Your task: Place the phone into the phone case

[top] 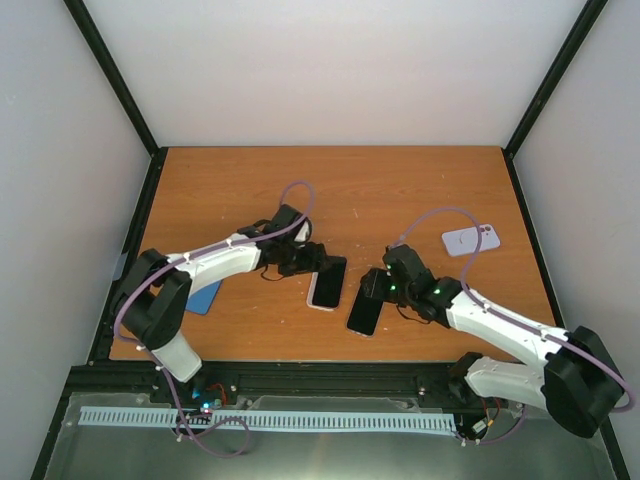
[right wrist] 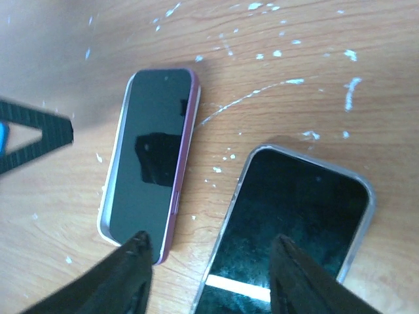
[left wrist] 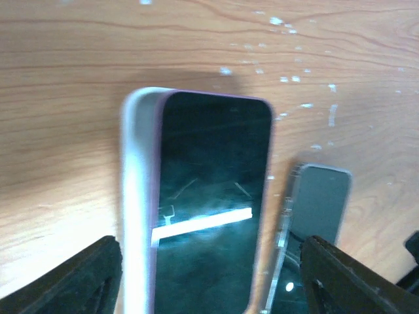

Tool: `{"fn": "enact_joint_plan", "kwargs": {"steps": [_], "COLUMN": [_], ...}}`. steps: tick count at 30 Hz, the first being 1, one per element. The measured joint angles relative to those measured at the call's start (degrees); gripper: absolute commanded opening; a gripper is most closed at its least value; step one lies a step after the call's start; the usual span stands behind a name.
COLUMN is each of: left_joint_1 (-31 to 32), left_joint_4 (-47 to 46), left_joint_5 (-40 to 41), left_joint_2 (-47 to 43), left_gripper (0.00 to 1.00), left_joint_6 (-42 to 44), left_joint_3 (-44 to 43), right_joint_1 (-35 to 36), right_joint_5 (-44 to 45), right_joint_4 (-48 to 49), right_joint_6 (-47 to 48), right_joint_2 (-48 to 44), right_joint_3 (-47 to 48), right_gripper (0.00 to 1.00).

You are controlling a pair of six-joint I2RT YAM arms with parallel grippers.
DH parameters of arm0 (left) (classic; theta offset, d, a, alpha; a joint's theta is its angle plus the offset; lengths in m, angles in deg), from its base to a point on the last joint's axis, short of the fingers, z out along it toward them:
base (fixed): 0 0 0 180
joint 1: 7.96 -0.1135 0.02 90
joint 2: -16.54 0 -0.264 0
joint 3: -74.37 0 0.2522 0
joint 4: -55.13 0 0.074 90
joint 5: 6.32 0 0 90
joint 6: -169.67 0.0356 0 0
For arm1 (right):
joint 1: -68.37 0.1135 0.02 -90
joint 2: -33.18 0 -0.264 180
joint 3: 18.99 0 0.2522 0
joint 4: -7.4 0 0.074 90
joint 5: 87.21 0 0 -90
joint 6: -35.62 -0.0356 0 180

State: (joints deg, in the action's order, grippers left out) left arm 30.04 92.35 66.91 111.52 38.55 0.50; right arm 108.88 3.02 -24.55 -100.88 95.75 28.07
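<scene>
left end effector (left wrist: 211,252) released, its two black fingers (left wrist: 78,278) spread wide and held well above a purple phone (left wrist: 213,196); the left finger is in the air above the rim, the right finger stands clear of it, so nothing is squeezed. the purple phone lies screen up in a white case (left wrist: 136,196). the case rim shows as a broad band along one long side only, and the other long side shows purple edge. judged from that, the phone is part way in and not pressed flat. just beside it lies a dark phone (right wrist: 294,216) inside a clear rim. the right end effector (right wrist: 211,242) hovers over the far end of the dark phone, fingers apart and gripping nothing. both phones rest near the middle of the wooden tabletop (top: 400,190). further out, a pale phone-shaped thing (top: 470,240) lies well apart toward the far right, and a blue item (top: 205,297) sits under the left arm. the step in hand looks like seating the purple phone into its case. the next move likely calls for steadying the case with one end effector and pressing down the raised long edge with the other until the rim wraps both sides
</scene>
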Motion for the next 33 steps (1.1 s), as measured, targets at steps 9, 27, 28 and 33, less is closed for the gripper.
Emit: {"fn": "enact_joint_plan", "kwargs": {"steps": [9, 27, 28, 33], "left_joint_1": [-7.06, -7.74, -7.74, -7.74], "left_joint_4": [-5.14, -14.27, -14.67, -16.2], "left_joint_5": [-3.56, -8.39, -8.39, -9.05], "left_joint_2": [-2.21, 2.43, 2.6, 3.52], "left_gripper": [0.65, 0.55, 0.54, 0.48], "left_joint_6": [-0.31, 1.14, 1.25, 1.4], "left_joint_3": [8.37, 10.73, 10.86, 12.13], "right_joint_1": [0.02, 0.0, 0.0, 0.0], "right_joint_5": [-4.13, -8.48, -8.7, -9.55], "right_joint_4": [6.54, 14.08, 14.34, 15.21], "right_joint_6": [-1.01, -3.15, -3.34, -3.96], "right_joint_2": [9.07, 29.88, 30.14, 31.17], "right_joint_3": [2.1, 8.87, 9.14, 9.79], "right_gripper": [0.34, 0.29, 0.28, 0.25]}}
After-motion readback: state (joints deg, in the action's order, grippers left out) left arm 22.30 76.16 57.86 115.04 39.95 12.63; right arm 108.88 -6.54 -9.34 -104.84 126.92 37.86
